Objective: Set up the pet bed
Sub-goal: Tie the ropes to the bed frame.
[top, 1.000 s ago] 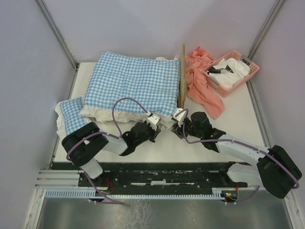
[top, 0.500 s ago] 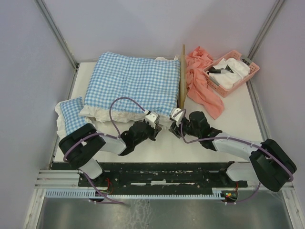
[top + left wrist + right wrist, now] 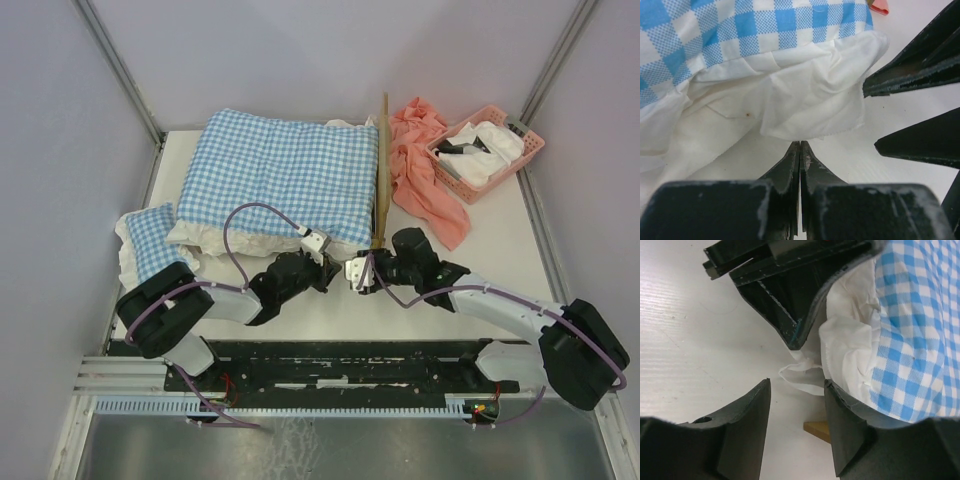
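A blue-and-white checked cushion (image 3: 285,175) covers the pet bed; only its light-wood side rail (image 3: 382,170) shows, plus a wooden corner (image 3: 816,430) under the frill. My left gripper (image 3: 328,262) is at the cushion's near right corner. Its jaws are shut, tips (image 3: 800,146) pinching the hem of the white frill (image 3: 805,95). My right gripper (image 3: 348,268) faces it from the right, open. In the right wrist view its fingers (image 3: 796,388) straddle the loose frill end (image 3: 801,374), the right one against the cushion. The left gripper (image 3: 792,335) shows just beyond.
A pink basket (image 3: 530,150) with white things stands at the back right, a pink cloth (image 3: 428,185) draped beside the rail. A small checked pillow (image 3: 150,245) lies at the table's left edge. Enclosure walls rise close on both sides.
My right gripper has slid left to the cushion's corner and opened wider. The left arm has risen slightly, its jaws still shut at the frill.
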Controlling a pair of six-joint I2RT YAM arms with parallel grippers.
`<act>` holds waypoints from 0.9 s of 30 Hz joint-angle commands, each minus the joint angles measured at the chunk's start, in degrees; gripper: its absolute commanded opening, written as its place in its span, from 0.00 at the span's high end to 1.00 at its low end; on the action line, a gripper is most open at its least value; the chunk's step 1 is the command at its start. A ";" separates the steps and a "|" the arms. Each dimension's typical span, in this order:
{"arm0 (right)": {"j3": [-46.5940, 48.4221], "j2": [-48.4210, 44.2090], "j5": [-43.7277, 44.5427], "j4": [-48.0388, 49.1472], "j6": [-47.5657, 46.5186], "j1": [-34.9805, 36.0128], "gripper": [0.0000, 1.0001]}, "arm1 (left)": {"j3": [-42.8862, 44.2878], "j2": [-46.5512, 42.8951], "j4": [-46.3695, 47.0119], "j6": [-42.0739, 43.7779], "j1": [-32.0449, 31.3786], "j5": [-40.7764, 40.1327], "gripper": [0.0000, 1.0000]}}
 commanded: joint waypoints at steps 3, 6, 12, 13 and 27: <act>0.24 3.98 1.16 4.09 -10.72 2.09 0.42 | 0.40 -0.92 3.52 -4.88 0.98 2.28 0.97; 2.34 8.21 2.69 4.83 -12.71 2.94 0.42 | -0.12 -1.64 4.04 -5.15 1.38 2.49 0.97; 4.59 13.09 5.22 8.74 -13.09 2.98 0.44 | -1.30 -2.87 4.35 -5.46 2.54 2.64 0.97; 5.09 13.71 5.39 8.74 -13.10 3.04 0.44 | -1.40 -2.94 4.37 -5.60 2.79 2.96 0.97; 7.60 18.18 4.71 9.39 -13.72 3.10 0.47 | -2.09 -2.95 6.63 -8.35 3.55 5.18 0.97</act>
